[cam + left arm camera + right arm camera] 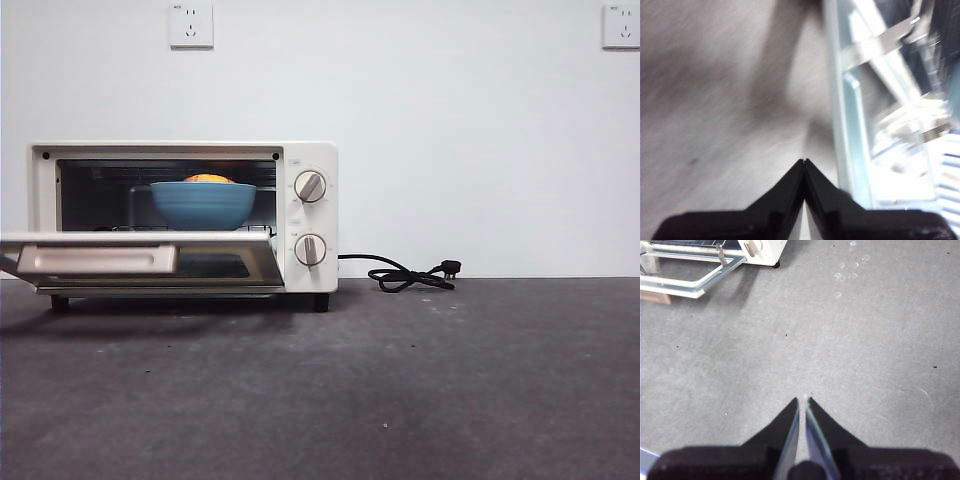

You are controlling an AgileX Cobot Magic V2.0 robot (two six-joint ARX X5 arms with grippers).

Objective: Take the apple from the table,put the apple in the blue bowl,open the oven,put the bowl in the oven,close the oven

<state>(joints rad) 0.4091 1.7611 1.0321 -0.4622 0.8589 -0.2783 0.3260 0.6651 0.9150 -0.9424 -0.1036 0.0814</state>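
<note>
Inside the open oven (183,215), the blue bowl (203,204) sits clear of both jaws.

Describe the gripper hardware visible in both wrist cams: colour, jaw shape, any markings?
Both match. The left gripper has two matte black jaws tapering to sharp points from a broad black base. The right gripper is the same, with pale, bluish inner faces. No cables, labels or markings are visible.

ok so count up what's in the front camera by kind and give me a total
Oven: 1
Bowl: 1
Apple: 1
Knobs: 2
Cord: 1
Wall sockets: 2
Total: 8
</note>
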